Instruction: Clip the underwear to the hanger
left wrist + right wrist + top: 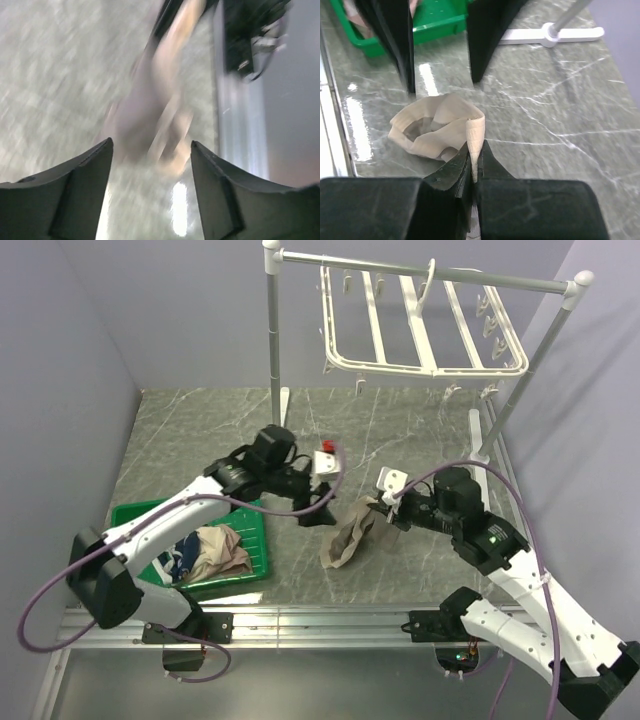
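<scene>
right gripper (474, 156): nearest my wrist cam, clenched on a fold of the underwear (436, 131); pale band edge pinched between the jaws.
underwear position: raised at that pinch, the rest hanging in the air below, between my two arms, well apart from the hanger (420, 330).
left gripper (150, 150): spread wide, nothing in it, just beside the garment.
done: underwear is out of the green basket (140, 508); one-point grasp only, I judge.
left to do: second grasp, spread it out, lift it to the frame, clip it. Only the reach for the second grasp has begun.
hard to see: left wrist view is motion-blurred; hanger clips are too small for me to tell whether they are open; I can't tell which edge I hold.
</scene>
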### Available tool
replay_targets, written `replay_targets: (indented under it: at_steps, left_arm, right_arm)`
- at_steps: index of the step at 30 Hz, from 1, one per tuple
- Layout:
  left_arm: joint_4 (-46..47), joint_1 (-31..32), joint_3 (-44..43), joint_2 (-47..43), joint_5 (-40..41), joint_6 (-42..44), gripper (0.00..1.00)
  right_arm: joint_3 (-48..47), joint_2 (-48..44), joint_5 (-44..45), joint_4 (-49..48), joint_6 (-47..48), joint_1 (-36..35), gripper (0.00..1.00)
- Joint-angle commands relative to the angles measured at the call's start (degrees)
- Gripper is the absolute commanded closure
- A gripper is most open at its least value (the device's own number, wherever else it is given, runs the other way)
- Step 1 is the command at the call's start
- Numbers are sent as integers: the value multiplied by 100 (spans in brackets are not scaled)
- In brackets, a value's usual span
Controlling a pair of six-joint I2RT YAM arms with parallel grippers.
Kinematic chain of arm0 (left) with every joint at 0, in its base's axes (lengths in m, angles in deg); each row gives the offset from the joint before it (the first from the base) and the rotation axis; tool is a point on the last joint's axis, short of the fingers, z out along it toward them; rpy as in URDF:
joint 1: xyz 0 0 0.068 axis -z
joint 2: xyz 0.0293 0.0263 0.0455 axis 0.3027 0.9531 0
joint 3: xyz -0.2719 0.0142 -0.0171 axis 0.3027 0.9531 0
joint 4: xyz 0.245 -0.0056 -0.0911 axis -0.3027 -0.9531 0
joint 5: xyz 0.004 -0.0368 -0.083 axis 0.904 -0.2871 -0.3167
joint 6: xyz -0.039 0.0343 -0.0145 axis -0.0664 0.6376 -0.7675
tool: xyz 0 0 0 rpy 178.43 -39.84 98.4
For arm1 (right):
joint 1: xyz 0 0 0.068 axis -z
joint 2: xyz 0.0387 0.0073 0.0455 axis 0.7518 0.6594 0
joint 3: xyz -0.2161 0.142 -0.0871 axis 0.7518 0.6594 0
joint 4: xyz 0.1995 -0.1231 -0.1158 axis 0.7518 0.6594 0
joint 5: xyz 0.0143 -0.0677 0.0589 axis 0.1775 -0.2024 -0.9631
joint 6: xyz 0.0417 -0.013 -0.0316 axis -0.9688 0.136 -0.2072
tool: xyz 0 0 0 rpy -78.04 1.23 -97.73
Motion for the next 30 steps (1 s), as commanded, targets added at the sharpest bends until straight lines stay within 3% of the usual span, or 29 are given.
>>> replay_targets:
  at_steps: [1, 3, 7, 12, 19, 23, 30]
  left_arm:
    - [-289, -475, 598, -632, 231, 435, 30]
    - [-501, -546, 872, -860, 546, 1006, 29]
    - [-179, -573, 2082, -1474, 820, 1219, 28]
    - [561, -178, 2762, -1573, 1250, 508, 27]
    - [904, 341, 2508, -547, 1865, -73, 28]
    - [1211, 508, 2324, -9, 2059, -327, 28]
    - [1265, 727, 1691, 861, 1787, -759, 43]
  right_arm:
    - [141, -296, 408, -77, 158, 42, 100]
    - [265, -279, 663, -112, 106, 85, 100]
    - [450, -59, 1050, -384, -394, 366, 100]
    - [345, 510, 1209, -666, -1010, 797, 100]
    - [-112, 1391, 1077, -517, -1958, 1807, 100]
    - [-244, 1716, 1024, -403, -2285, 1958, 100]
    - [-411, 2200, 1112, -385, -2715, 2072, 100]
